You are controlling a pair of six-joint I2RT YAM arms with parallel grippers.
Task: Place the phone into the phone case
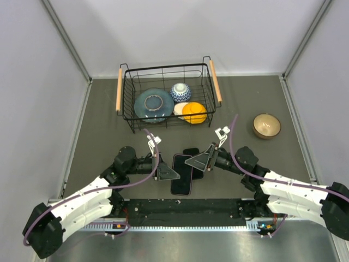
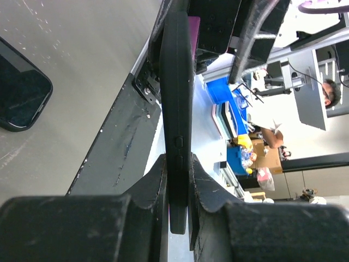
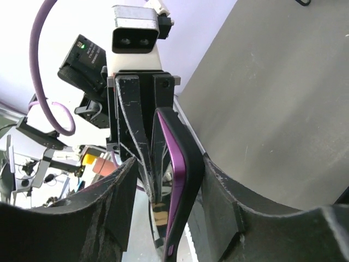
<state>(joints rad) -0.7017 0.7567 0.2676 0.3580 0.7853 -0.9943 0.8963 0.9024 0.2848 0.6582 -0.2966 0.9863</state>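
**Case held by left arm, contents unclear**

We see the left gripper (image 2: 178, 183) clenched on one long edge of the case (image 2: 175, 87), which it holds at table centre. In the top view the case is roughly level and face up. It is held well clear of the table (image 1: 109, 109).

The right gripper (image 3: 168, 183) straddles the opposite long edge with its jaws apart. One pad is about touching and the other stands clear, so we read it as released, not gripping.

A purple band runs along the case rim. We cannot tell whether it is lining or something already seated inside.

A phone (image 2: 19, 93) lies flat on the table, glossy face up, just beside the case at its 1 o'clock. Whether the two overlap is not clear.

Step in hand, as we judge it: the case is being steadied; whether a phone is being pressed in, we cannot tell.

Next move: the right arm stays at the case and closes on it while the left arm holds firm.

The basket (image 1: 126, 93) at 12 o'clock plays no part.
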